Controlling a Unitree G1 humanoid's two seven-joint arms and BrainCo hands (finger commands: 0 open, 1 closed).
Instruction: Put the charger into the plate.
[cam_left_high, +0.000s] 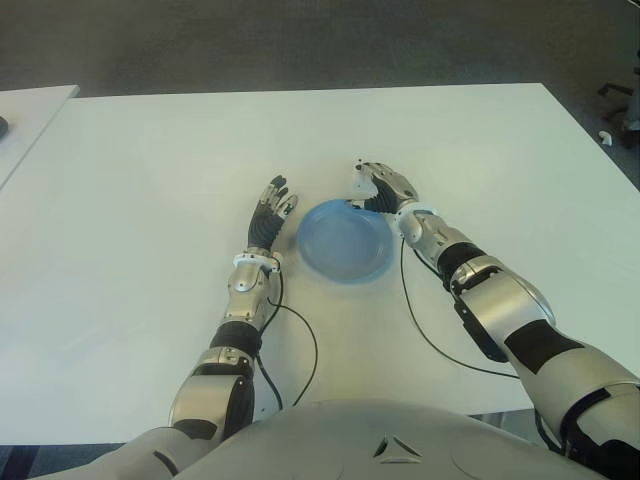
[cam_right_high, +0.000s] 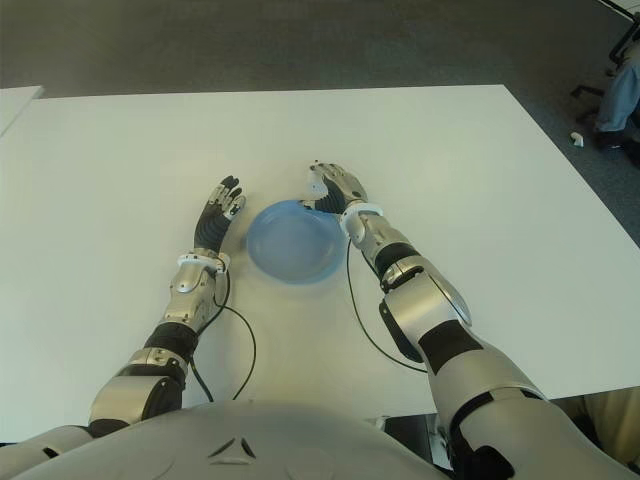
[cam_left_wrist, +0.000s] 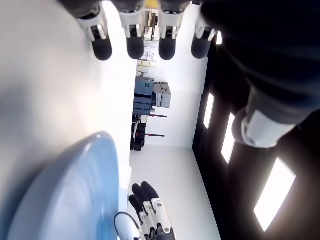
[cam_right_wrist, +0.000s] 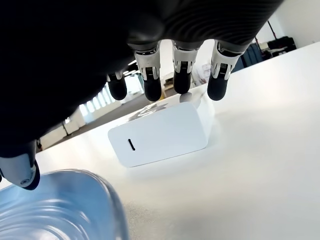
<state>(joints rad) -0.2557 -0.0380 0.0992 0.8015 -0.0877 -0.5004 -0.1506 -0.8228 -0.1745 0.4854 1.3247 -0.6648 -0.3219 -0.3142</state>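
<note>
The white charger (cam_right_wrist: 160, 135) lies flat on the table just past the far right edge of the blue plate (cam_left_high: 343, 240). My right hand (cam_left_high: 380, 186) hovers over the charger, open. Its fingertips (cam_right_wrist: 182, 82) reach the charger's far top edge and the thumb hangs apart above the plate's rim (cam_right_wrist: 75, 200). No finger visibly presses on the charger. The plate holds nothing. My left hand (cam_left_high: 275, 200) shows just left of the plate with its fingers (cam_left_wrist: 135, 47) straight, open and holding nothing.
The white table (cam_left_high: 150, 180) stretches wide on all sides of the plate. Thin black cables (cam_left_high: 430, 340) trail from both wrists over the tabletop. A second table's corner (cam_left_high: 30, 110) shows at far left, and a chair base (cam_left_high: 620, 110) on the dark floor at far right.
</note>
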